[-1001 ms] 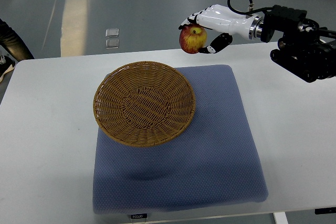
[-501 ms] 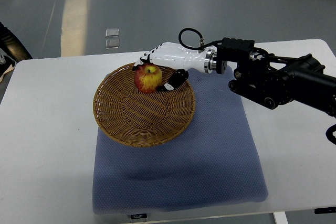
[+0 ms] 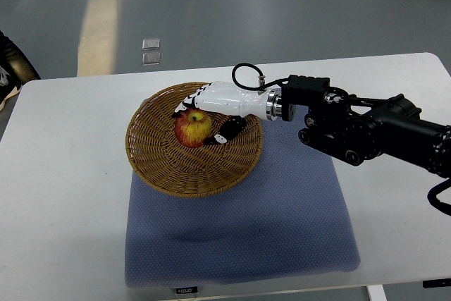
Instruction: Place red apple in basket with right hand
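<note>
Red apple [image 3: 192,129] is sitting inside the wicker basket [image 3: 151,167], the right hand [image 3: 211,107] gripping it around its sides. Firm, smooth, probably rolling once freed.

The right hand [image 3: 211,107] covers the red apple's [image 3: 192,129] far side. The black arm [image 3: 394,135] runs off the right edge; the worktop's [image 3: 63,195] near edge is cropped.
</note>
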Robot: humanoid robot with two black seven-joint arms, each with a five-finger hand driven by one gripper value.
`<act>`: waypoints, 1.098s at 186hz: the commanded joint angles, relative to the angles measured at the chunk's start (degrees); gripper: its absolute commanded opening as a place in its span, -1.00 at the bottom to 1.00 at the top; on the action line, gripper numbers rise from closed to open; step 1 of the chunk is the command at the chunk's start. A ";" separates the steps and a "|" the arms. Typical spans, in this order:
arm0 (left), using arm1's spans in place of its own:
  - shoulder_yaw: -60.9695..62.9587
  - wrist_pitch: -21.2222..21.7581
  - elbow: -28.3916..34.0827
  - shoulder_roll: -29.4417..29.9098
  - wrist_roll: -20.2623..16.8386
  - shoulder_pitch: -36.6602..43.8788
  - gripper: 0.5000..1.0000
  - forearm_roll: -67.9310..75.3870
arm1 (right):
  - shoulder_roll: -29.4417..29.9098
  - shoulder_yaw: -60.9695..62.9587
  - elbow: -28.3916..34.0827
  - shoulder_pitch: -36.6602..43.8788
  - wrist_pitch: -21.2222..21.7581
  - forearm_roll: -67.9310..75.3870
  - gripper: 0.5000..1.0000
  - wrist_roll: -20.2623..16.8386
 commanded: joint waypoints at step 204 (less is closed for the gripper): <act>0.02 0.00 0.00 0.00 0.06 0.00 1.00 0.00 | -4.92 14.17 -0.17 3.75 0.64 4.18 0.68 0.26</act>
